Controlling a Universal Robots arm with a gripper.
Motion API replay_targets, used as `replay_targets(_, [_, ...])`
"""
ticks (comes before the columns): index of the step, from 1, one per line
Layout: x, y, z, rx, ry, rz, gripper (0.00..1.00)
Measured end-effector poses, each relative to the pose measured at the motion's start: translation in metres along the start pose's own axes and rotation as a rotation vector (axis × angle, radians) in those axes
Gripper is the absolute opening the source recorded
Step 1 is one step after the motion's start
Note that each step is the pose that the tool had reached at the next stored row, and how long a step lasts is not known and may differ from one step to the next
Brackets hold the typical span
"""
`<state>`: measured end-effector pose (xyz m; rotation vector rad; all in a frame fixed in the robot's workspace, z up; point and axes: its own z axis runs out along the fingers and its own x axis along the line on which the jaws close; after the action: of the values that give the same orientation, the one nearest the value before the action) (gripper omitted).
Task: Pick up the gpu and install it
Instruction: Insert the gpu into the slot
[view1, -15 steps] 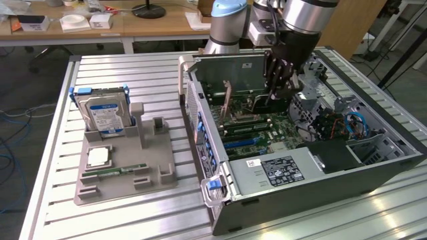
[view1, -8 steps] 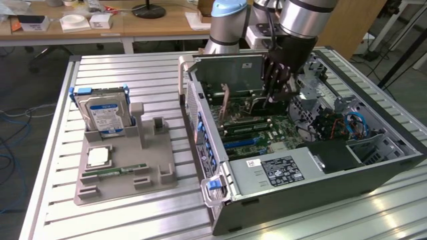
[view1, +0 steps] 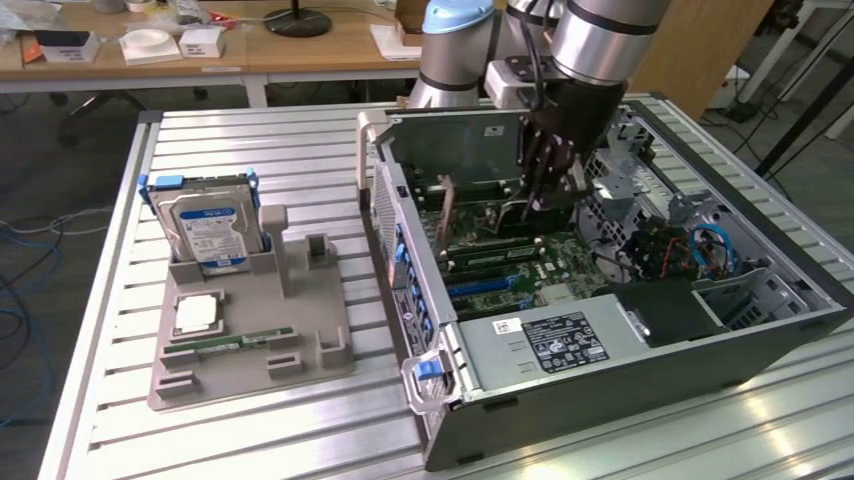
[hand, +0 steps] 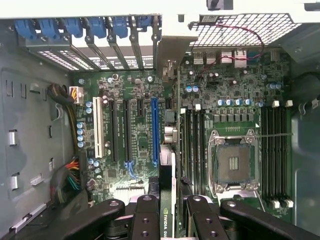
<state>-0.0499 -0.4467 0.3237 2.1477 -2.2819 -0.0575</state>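
One gpu (hand: 166, 225) | held edge-on in one tool (hand: 170, 202) | inside one open computer case (view1: 601, 395)

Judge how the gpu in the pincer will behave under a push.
Probably stiff: the gpu is a flat board, held edge-on by the pincer. Likely fragile, being so thin. It may pivot under a push, since most of its length extends beyond the grip.
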Motion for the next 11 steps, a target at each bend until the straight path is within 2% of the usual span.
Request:
replay_targets(4, [0.001, 0.0004, 0.0046, 0.0026, -0.0002, -0.001, 0.26])
replay_targets(11, [0.005, 0.0015, 0.0116, 0.0031, -0.0003, 0.0, 0.26])
